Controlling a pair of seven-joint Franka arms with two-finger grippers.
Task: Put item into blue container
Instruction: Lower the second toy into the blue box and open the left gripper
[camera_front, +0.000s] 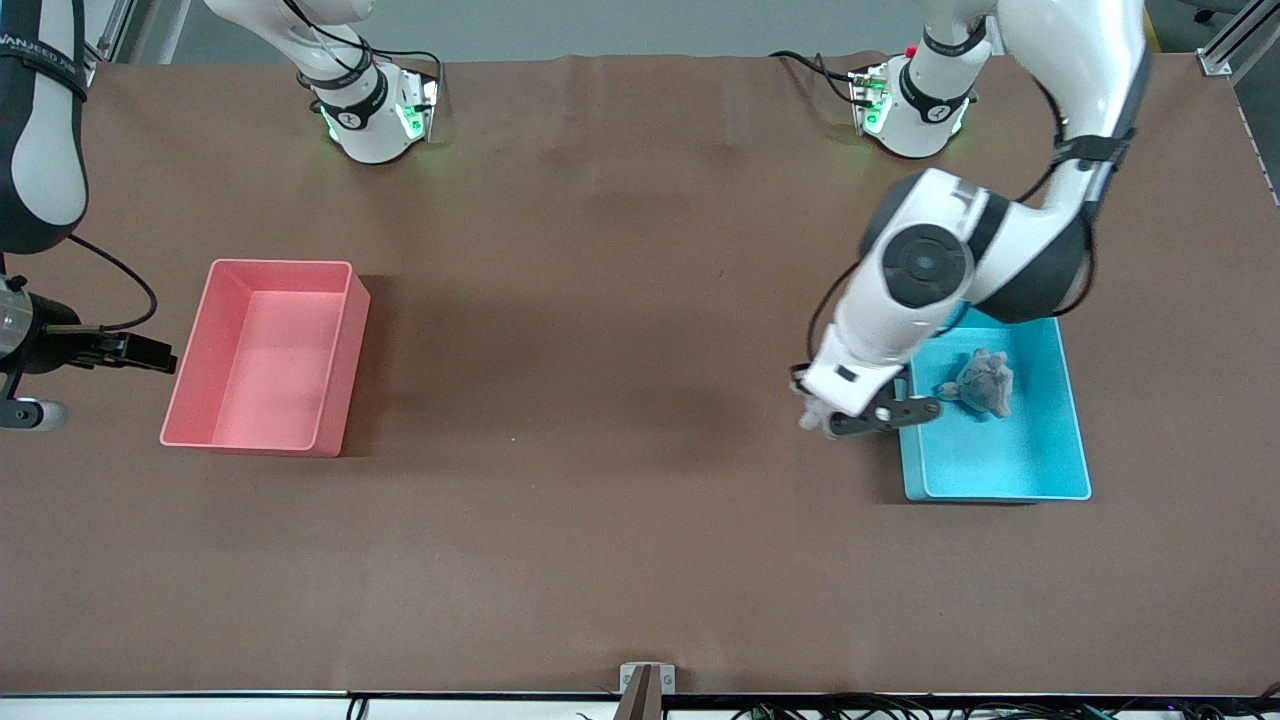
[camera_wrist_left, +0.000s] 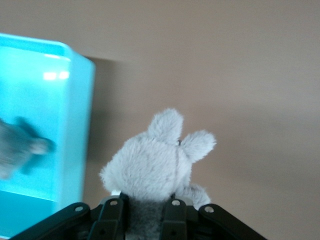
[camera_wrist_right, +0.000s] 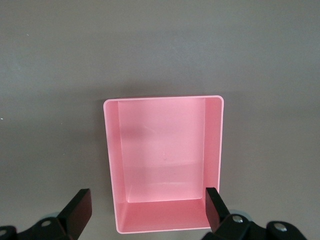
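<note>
Front view shows a brown surface (camera_front: 600, 400) with two bins on it. At the right of the frame sits the blue container (camera_front: 1050, 470), toward the left arm's end of the surface. A small grey plush toy (camera_front: 985, 383) lies inside it, in its upper part. The left pincer (camera_front: 835, 415) is just beside the blue container's wall, right of the middle of the frame, over the bare surface and not over the bin. Its fingers are squeezed tight on a fluffy grey toy with ears (camera_wrist_left: 157, 167). In the left wrist view that toy fills the lower middle of the frame, gripped at its bottom by the black fingers (camera_wrist_left: 112, 220), and the blue container shows at the left edge with the other toy lying inside. At the left of the front view sits a pink bin (camera_front: 335, 350), toward the right arm's end. The right pincer (camera_front: 140, 352) waits at the far left edge, beside the pink bin. Its fingers are spread wide apart and hold nothing. The right wrist view looks down into the pink bin between those two open fingers (camera_wrist_right: 80, 210).
</note>
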